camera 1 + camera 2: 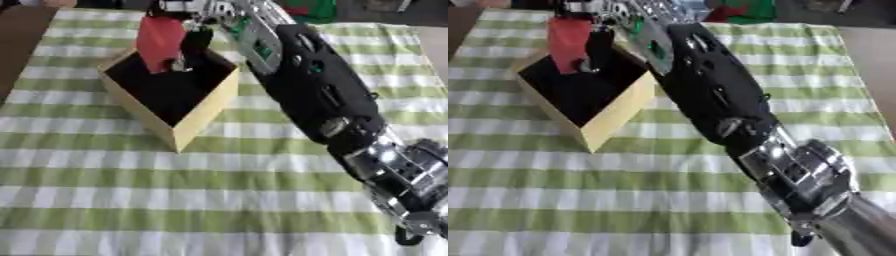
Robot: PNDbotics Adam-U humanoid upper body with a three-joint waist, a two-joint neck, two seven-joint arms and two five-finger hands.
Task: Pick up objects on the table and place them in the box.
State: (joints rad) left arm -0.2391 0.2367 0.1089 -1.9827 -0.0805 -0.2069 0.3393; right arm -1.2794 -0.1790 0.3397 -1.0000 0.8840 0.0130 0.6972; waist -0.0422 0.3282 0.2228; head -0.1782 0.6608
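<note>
Left eye view: right hand [194,37] grasping a red object [160,42] over the open yellow-walled box [206,114] on green-striped cloth [131,200]; release remains. Red-green things [306,10] wait beyond.

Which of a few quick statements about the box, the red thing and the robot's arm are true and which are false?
1. The right hand holds a red object over the box. True.
2. The box lies on its side. False: it stands upright, opening upward.
3. The tablecloth is green and white checked. True.
4. The arm enters from the left. False: it comes from the lower right.
</note>
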